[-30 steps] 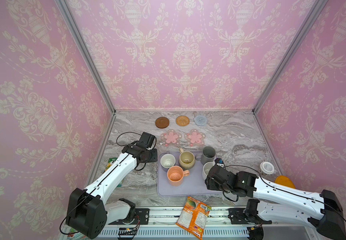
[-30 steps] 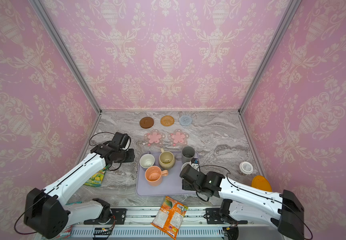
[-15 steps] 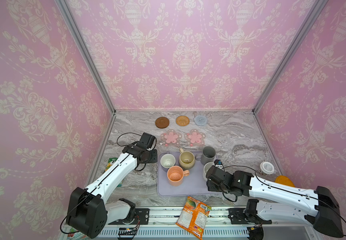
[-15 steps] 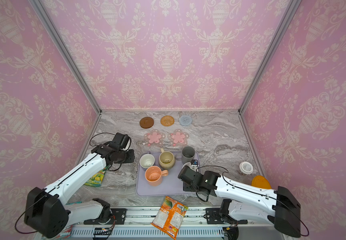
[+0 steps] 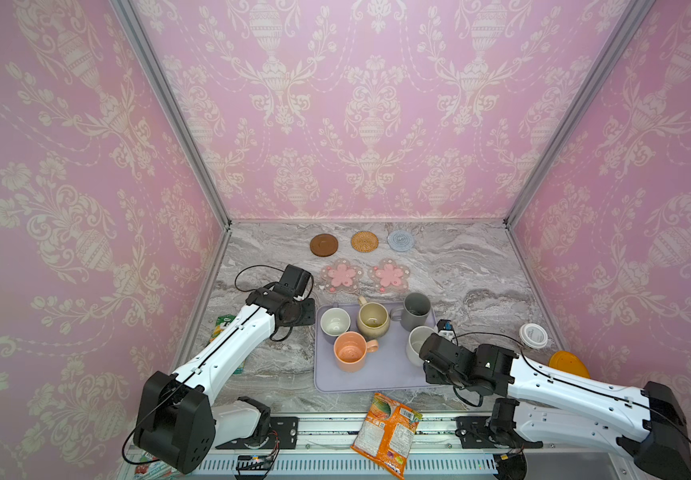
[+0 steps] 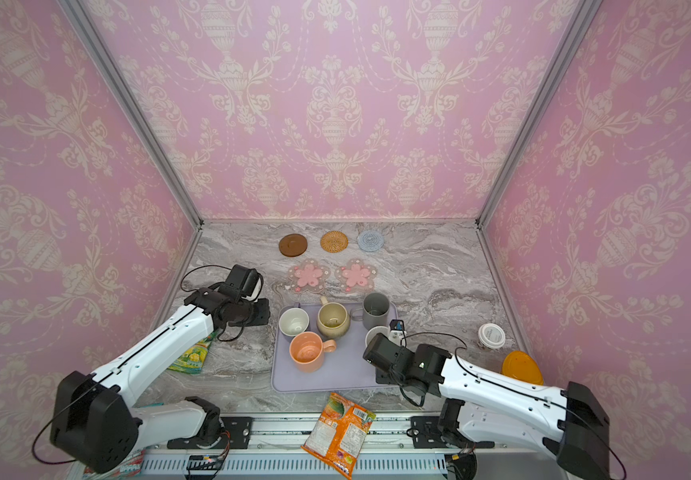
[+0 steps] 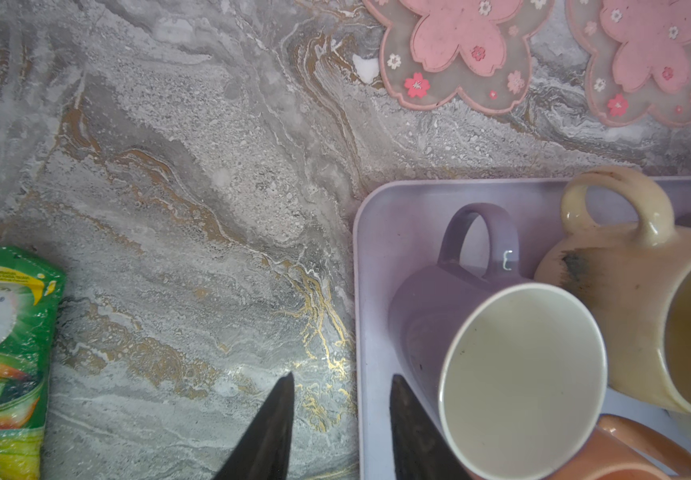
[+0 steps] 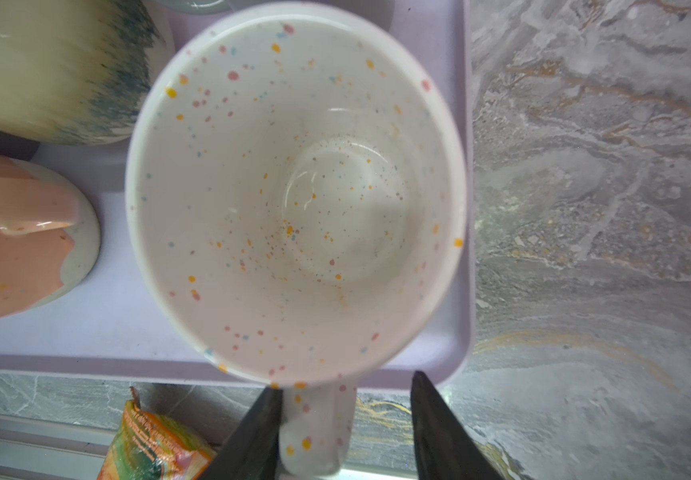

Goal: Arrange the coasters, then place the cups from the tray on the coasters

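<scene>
My right pincer [image 8: 345, 380] reaches in at the near right corner of the lavender-grey tray [image 5: 381, 374]. Its jaws stand partly open around the handle of the white speckled mug [image 8: 293, 187]. One finger [image 8: 260, 424] touches the handle and the other stands clear of it, so the handle is not clamped.

My left pincer [image 7: 339, 376] hovers at the tray's left edge, partly open and holding nothing. One tip is over the marble bench [image 7: 190, 208]. The other is inside the rim, just beside the lavender mug [image 7: 439, 316].

All five mugs stand upright on the tray:
- The lavender mug is at the far left.
- The beige-olive mug [image 5: 372, 319] is beside it.
- The tall dark grey mug [image 5: 417, 309] is at the far right.
- The white speckled mug is at the near right.
- The peach-orange mug [image 5: 351, 352] is at the near left.

Just beyond the tray, two pink-flower coasters [image 5: 341, 276] [image 5: 389, 275] lie side by side on the bench. Farther back is a row of three, from left to right: the dark brown wooden coaster [image 5: 324, 244], the woven rattan coaster [image 5: 364, 241] and the pale blue-grey coaster [image 5: 401, 240].
</scene>
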Tool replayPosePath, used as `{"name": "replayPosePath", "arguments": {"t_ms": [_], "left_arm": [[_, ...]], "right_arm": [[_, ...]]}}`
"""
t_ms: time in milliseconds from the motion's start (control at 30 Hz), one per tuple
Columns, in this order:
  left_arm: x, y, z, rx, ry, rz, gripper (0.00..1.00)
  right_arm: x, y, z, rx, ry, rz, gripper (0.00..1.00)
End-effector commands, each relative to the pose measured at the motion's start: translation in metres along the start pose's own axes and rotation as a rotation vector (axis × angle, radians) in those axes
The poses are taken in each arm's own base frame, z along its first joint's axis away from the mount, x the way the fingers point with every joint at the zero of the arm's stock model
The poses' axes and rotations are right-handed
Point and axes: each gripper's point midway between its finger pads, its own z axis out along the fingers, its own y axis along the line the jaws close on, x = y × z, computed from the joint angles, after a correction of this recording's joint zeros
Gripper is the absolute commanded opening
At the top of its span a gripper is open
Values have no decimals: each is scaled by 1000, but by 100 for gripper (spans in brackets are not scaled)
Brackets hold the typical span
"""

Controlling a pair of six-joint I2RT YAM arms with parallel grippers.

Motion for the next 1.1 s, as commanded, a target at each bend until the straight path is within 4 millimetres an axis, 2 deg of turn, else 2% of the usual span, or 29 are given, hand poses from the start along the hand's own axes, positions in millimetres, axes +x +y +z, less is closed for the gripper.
{"name": "replayPosePath", "arguments": {"t_ms": [0, 233, 700, 1067], "left_arm": [[-2, -5, -2, 14, 9, 0, 41], [-1, -4, -3, 8, 11, 1, 41], [1, -2, 0, -2, 19, -2, 41], [-3, -4, -1, 2, 17, -5, 41]], "right_arm": [[-2, 3, 4, 10, 8, -42, 49], [-1, 13, 17, 19, 29, -82, 45], [1, 15, 23, 23, 39, -105, 0], [0, 16, 20, -38, 0, -97, 0]]}}
